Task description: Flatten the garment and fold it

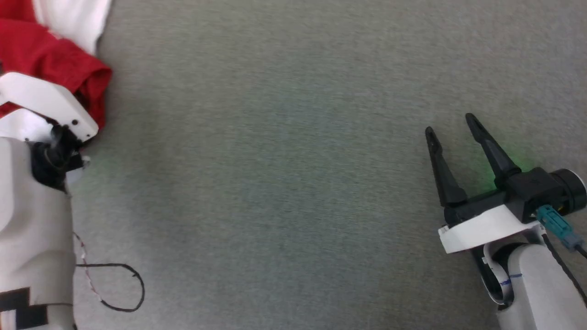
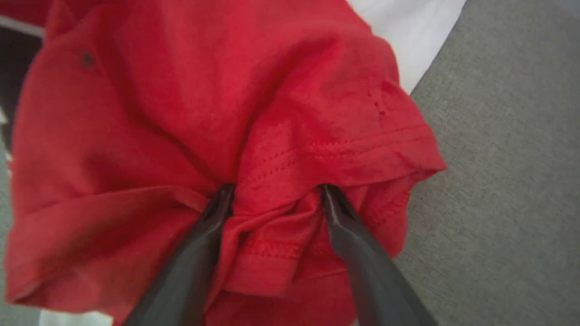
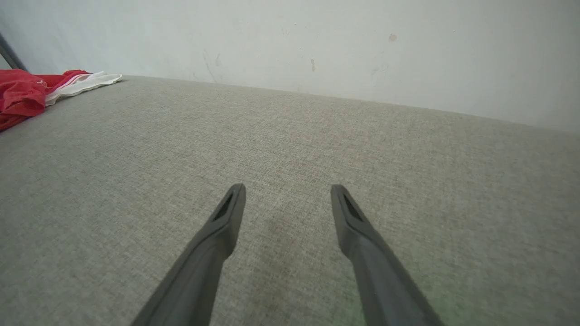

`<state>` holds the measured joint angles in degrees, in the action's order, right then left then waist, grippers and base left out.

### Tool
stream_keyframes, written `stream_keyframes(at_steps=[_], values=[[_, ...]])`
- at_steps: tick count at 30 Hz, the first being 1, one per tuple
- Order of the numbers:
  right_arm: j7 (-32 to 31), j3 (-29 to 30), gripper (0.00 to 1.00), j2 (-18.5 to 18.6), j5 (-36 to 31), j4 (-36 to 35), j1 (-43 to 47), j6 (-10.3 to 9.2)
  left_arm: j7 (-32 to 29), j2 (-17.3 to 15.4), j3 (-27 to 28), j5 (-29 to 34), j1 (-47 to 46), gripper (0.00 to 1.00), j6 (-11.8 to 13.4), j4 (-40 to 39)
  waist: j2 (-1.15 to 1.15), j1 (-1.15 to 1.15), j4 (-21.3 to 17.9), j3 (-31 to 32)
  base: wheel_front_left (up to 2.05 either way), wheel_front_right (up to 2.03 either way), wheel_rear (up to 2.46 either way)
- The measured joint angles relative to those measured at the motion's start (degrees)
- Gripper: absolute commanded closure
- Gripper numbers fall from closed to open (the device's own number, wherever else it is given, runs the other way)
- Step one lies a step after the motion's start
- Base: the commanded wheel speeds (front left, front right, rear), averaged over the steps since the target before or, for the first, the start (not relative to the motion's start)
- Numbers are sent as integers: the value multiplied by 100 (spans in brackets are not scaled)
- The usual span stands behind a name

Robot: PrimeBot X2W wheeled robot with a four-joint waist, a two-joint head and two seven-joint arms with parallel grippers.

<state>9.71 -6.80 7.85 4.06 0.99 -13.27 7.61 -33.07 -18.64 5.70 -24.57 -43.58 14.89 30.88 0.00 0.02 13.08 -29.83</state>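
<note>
The garment [image 1: 55,59] lies bunched at the far left of the grey surface, red with a white sleeve [image 1: 75,18] above it. In the left wrist view its red hemmed folds [image 2: 190,104] rise right in front of my left gripper [image 2: 276,188]. That gripper's two dark fingers are spread, their tips pushed into the cloth with a bunch of hem between them. In the head view its white wrist housing [image 1: 46,103] covers the fingers. Far to the right, my right gripper [image 1: 451,126] stands open and holds nothing. It hovers over bare surface [image 3: 287,189], well away from the garment [image 3: 22,93].
A grey woven surface [image 1: 293,183] stretches between the two arms. A pale wall [image 3: 317,40] closes its far edge. A thin dark cable loop [image 1: 121,288] hangs beside my left forearm. A dark bar [image 3: 7,52] leans at the wall near the garment.
</note>
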Motion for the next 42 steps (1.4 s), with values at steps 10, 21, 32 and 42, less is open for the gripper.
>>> stream_keyframes(at_steps=[10, 21, 32, 42], values=[[169, -29, 0, -146, 46, 376, -64, 0, 469, -407, -118, 525, 503, 100, 248, -1082, 0, -1, -462, 52, 0, 0, 0], [280, 176, 0, -434, 74, 755, 358, 0, 2572, -844, -599, 1410, 351, 100, 98, -1770, 0, -3, -563, 1126, 0, 0, 0], [293, 259, 0, -481, 224, 866, 687, 0, 3363, -454, -1577, 1507, -654, 100, -668, -2007, 0, -4, -891, 2158, 0, 0, 0], [260, 260, 0, -481, 349, 851, 825, 0, 2810, 714, -2423, 668, -712, 100, -1480, -1501, 0, -2, -1668, 2475, 0, 0, 0]])
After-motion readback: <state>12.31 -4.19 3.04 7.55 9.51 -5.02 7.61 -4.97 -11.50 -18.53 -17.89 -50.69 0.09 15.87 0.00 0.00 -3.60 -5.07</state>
